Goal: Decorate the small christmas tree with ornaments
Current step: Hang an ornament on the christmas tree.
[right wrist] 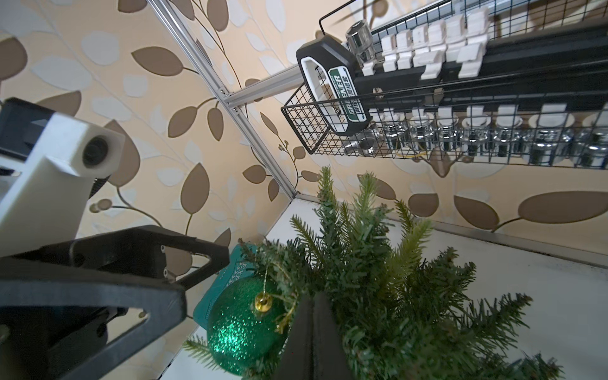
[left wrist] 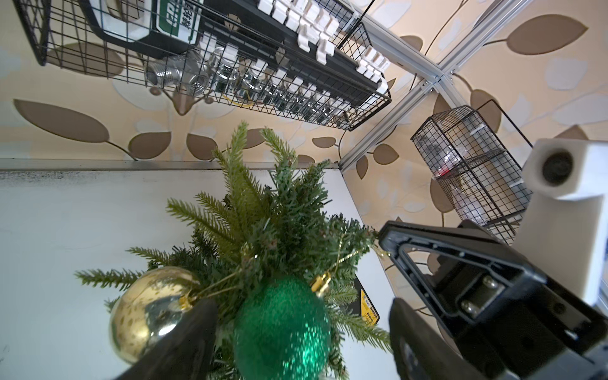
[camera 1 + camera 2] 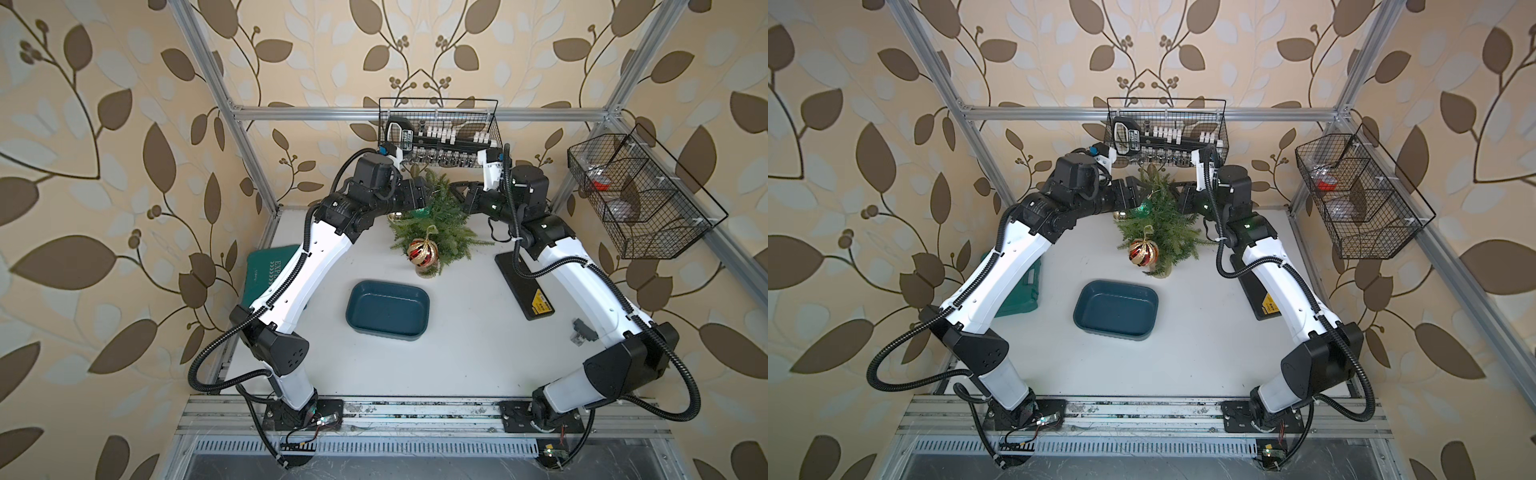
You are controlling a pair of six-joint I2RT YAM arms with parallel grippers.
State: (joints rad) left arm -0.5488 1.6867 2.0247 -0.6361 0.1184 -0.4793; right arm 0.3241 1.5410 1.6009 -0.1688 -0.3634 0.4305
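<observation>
The green glitter ornament point(image 2: 283, 329) was hung by its loop point(image 1: 265, 276) on the small christmas tree point(image 3: 440, 224), at the rear of the tabletop point(image 3: 457, 332). The left gripper point(image 2: 301, 306) was spread wide about it, untouching; the right gripper point(image 1: 312, 309) was shut among branches. A straight retreat was judged safest, lest the loop be snagged.

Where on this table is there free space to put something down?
Widest: the bare table between the blue tray and the near rail. Smaller: between the tray and the black plate. Crowded: the far side, where the left arm and right arm flank the small christmas tree.
</observation>
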